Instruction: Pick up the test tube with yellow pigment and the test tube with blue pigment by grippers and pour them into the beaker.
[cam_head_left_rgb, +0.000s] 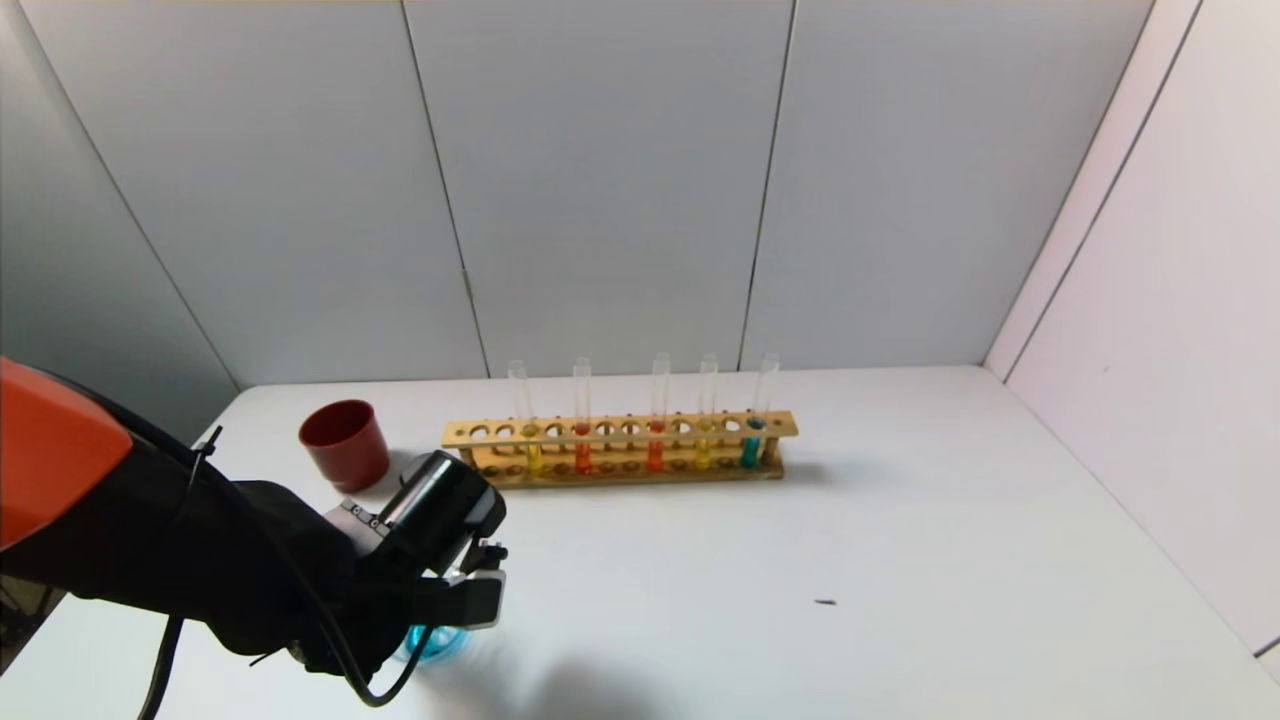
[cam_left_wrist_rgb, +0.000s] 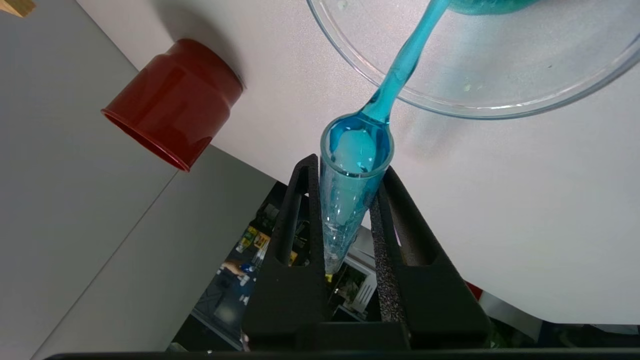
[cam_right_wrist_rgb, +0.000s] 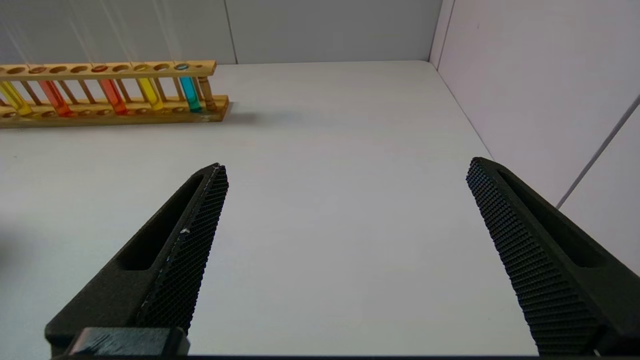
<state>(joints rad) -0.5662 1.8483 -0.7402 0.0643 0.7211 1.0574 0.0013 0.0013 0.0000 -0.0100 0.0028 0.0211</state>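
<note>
My left gripper (cam_left_wrist_rgb: 350, 165) is shut on a test tube with blue pigment (cam_left_wrist_rgb: 345, 200), tilted mouth-down near the table's front left. A teal-blue stream (cam_left_wrist_rgb: 405, 60) runs from its mouth into the clear beaker (cam_left_wrist_rgb: 465, 107). In the head view the left wrist (cam_head_left_rgb: 440, 520) hides the tube and most of the beaker (cam_head_left_rgb: 435, 640), which holds blue liquid. Two test tubes with yellow pigment (cam_head_left_rgb: 530, 455) (cam_head_left_rgb: 703, 450) and another teal-blue tube (cam_head_left_rgb: 750, 445) stand in the wooden rack (cam_head_left_rgb: 620, 468). My right gripper (cam_right_wrist_rgb: 346, 165) is open and empty above bare table.
The dark-red cup (cam_head_left_rgb: 344, 443) stands left of the rack, behind the left gripper. Two orange-red tubes (cam_head_left_rgb: 583, 455) (cam_head_left_rgb: 655, 452) stand in the rack. A small dark speck (cam_head_left_rgb: 825, 602) lies on the white table. Grey walls close the back and right.
</note>
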